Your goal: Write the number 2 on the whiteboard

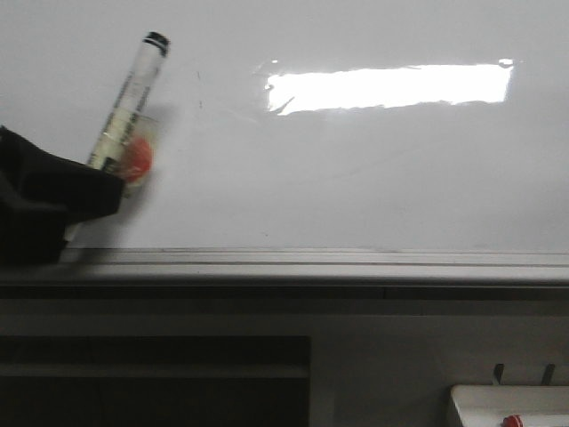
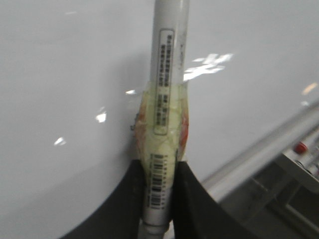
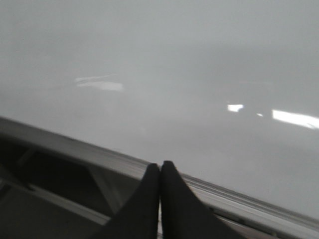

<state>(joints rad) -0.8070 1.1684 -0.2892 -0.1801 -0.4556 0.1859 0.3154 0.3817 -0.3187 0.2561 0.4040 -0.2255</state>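
The whiteboard (image 1: 356, 169) is a glossy white board that fills most of the front view, with a silver-grey rail (image 1: 356, 260) along its near edge. No number 2 shows on it. My left gripper (image 1: 98, 182) at the left is shut on a white marker (image 1: 132, 93) wrapped in yellowish tape with an orange patch. The marker's black tip (image 1: 157, 40) points up and away over the board. In the left wrist view the marker (image 2: 167, 74) stands clamped between my black fingers (image 2: 192, 199). My right gripper (image 3: 160, 165) is shut and empty over the rail (image 3: 99, 154); it is out of the front view.
A bright light glare (image 1: 391, 86) lies across the board's upper right. Faint small grey scratch marks (image 1: 199, 89) sit near the marker. A small white tray (image 1: 511, 405) with a red item (image 1: 511, 421) stands below the board at the lower right.
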